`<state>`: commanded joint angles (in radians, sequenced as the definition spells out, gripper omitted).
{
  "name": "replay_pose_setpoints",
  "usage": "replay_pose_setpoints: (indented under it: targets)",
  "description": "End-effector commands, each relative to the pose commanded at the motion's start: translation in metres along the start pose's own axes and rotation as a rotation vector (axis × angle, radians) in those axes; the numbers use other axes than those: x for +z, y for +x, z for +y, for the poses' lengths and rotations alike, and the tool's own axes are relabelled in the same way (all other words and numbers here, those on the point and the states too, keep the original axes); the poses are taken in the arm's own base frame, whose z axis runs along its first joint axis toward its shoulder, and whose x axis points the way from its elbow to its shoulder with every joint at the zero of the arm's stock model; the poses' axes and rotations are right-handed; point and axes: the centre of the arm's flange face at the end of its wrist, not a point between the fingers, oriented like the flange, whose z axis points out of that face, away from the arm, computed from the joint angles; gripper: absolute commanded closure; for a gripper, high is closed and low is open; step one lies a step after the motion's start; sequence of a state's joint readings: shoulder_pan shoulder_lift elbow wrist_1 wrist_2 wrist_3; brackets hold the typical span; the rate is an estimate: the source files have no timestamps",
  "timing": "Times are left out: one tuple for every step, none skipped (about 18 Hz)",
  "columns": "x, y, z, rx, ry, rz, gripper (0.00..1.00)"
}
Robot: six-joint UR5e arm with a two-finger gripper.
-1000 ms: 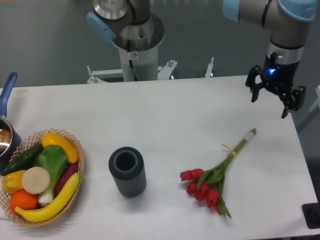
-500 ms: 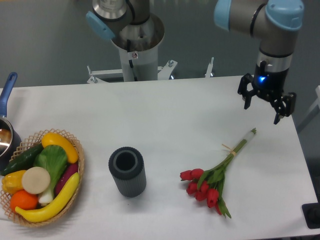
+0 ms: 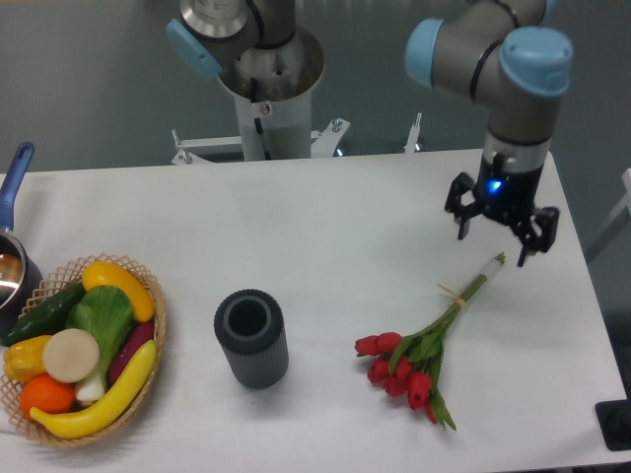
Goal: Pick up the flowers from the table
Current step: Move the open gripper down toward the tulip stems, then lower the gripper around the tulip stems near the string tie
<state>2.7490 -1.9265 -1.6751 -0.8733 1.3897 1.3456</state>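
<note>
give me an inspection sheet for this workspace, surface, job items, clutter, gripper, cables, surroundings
Surface: white table, matte, no spills seen.
Job's things: flowers lie flat near the right edge, red heads toward the camera, stem ends pointing at the gripper.
Clutter: dark ribbed cylinder upright at centre; wicker basket of fruit and vegetables at left; pot with blue handle at the left edge.
Grippers: gripper open, empty, fingers pointing down, near the stem ends, not touching them.
Cables: nothing seen.
Surroundings: grey wall; arm's pedestal behind the table.
</note>
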Motion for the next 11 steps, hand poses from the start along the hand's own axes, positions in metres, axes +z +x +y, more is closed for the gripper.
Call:
replay_pose_setpoints:
  targets:
    - [0.009, -0.001, -0.004, -0.014, -0.002, -0.025, 0.00]
    - [0.017, -0.001, -0.006, -0.027, -0.014, -0.029, 0.00]
    - [0.022, 0.001, -0.008, -0.025, -0.025, -0.025, 0.00]
    - [0.028, 0.003, -0.011, -0.022, -0.027, -0.016, 0.00]
    - [0.036, 0.004, -0.011, -0.026, -0.027, -0.004, 0.00]
    - [0.041, 0.004, -0.012, -0.030, -0.018, 0.006, 0.00]
    - [0.050, 0.006, -0.015, -0.029, -0.004, 0.021, 0.00]
    - [0.057, 0.007, -0.018, -0.028, 0.014, 0.038, 0.00]
    - [0.065, 0.006, -0.018, -0.032, 0.028, 0.051, 0.00]
    - [0.071, 0.005, -0.018, -0.033, 0.035, 0.061, 0.00]
    - [0.082, 0.003, -0.017, -0.034, 0.036, 0.074, 0.00]
